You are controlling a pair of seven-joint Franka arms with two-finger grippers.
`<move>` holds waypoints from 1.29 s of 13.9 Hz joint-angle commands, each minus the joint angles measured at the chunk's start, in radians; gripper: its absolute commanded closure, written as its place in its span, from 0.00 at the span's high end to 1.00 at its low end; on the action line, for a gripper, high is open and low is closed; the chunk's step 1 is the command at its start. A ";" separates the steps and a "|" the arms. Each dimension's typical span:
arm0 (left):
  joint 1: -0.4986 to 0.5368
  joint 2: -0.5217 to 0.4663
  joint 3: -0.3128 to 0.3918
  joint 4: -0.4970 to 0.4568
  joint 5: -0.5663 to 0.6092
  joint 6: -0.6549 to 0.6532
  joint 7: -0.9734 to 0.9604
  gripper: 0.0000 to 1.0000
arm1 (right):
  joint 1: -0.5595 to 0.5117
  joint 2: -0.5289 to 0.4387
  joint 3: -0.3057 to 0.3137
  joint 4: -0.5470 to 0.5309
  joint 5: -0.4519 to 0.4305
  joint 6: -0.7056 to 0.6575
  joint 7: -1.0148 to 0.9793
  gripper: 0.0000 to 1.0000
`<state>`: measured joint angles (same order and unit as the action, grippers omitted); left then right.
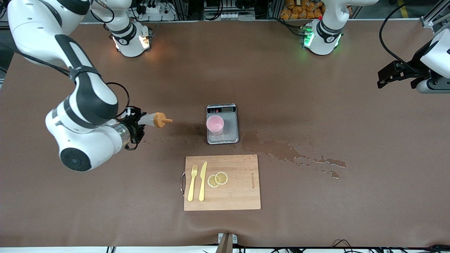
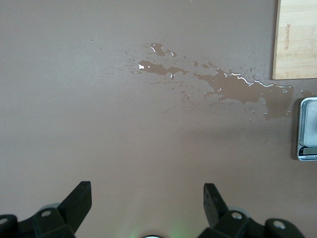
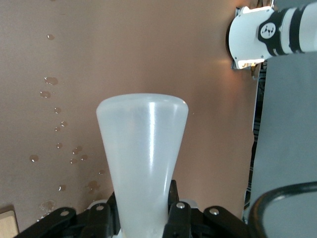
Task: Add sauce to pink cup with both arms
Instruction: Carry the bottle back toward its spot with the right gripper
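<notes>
Pale-pink and translucent, the cup (image 1: 215, 124) stands upright on the scale (image 1: 222, 123), on the part of the platform toward the right arm's end of the table, just below the scale's display. The right gripper (image 1: 137, 123) is in the air over bare table, well apart from the scale toward the right arm's end, its fingers (image 3: 174, 218) pinching the middle of the sauce (image 1: 154, 119). The bottle lies roughly level, its orange nozzle pointing toward the cup but well short of it; in the right wrist view its whitish body (image 3: 143, 163) widens toward the camera. Small drops dot the table between this gripper and the scale. The left gripper (image 1: 390, 75) waits in the air over the left arm's end of the table, well apart from the scale, its fingers (image 2: 79, 201) spread wide with nothing between them. A spill (image 1: 299, 156) runs across the table from the scale's near corner toward the left arm's end; the left wrist view shows the same wet streak (image 2: 223, 84) with a corner of the scale (image 2: 308, 130) at its edge. A board (image 1: 225, 191) lies nearer the front camera than the scale, just apart from it, bearing a yellow fork (image 1: 192, 182) and knife (image 1: 203, 181) side by side and two overlapping lemon slices (image 1: 217, 179) beside the knife.
</notes>
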<state>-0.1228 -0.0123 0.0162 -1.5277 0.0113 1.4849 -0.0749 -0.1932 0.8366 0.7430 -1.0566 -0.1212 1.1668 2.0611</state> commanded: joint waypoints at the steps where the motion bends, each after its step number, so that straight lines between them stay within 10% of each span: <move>1: 0.000 0.009 -0.002 0.018 -0.001 0.000 0.007 1.00 | -0.024 -0.014 0.016 -0.008 0.040 -0.018 -0.082 0.14; 9: 0.008 0.029 0.001 0.037 -0.004 -0.002 0.007 1.00 | -0.098 -0.048 -0.065 0.000 0.132 -0.084 -0.577 0.15; 15: 0.008 0.029 0.001 0.037 -0.008 -0.002 0.013 1.00 | -0.072 -0.096 -0.606 -0.064 0.526 -0.111 -1.230 0.15; 18: 0.008 0.029 0.001 0.037 -0.010 -0.002 0.015 1.00 | -0.066 -0.065 -0.770 -0.153 0.641 -0.102 -1.465 0.15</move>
<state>-0.1196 0.0061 0.0175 -1.5147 0.0113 1.4873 -0.0747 -0.2791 0.7731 0.0467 -1.1342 0.4374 1.0616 0.7055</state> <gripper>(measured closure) 0.000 0.639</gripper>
